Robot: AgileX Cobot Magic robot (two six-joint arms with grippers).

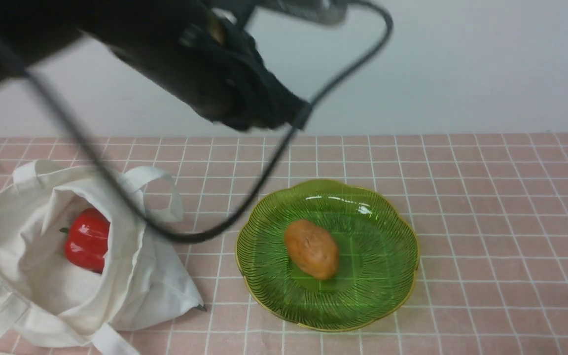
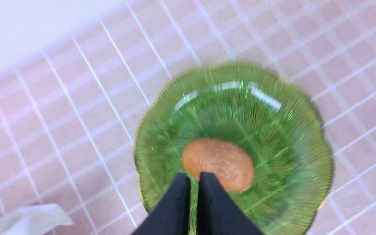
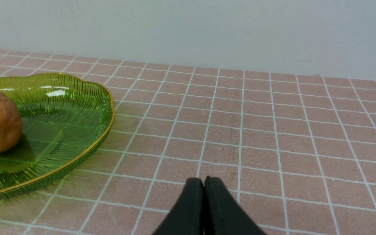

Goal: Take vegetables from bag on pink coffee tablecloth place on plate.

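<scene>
The orange-brown potato [image 1: 312,249] lies in the middle of the green plate [image 1: 387,231] on the pink tablecloth [image 1: 501,207]. The red bell pepper [image 1: 87,239] sits inside the open white bag [image 1: 27,276] at the front left. My left gripper [image 1: 269,118] hangs blurred, high above the cloth behind the plate. In the left wrist view the left gripper [image 2: 194,176] is shut and empty, well above the potato [image 2: 219,161] and plate [image 2: 292,130]. My right gripper [image 3: 203,179] is shut and empty, low over bare cloth to the right of the plate [image 3: 77,107].
A black cable [image 1: 116,192] from the left arm droops across the bag's mouth and toward the plate's left rim. A pale wall [image 1: 461,64] closes the back edge of the table. A bag corner [image 2: 28,217] shows in the left wrist view.
</scene>
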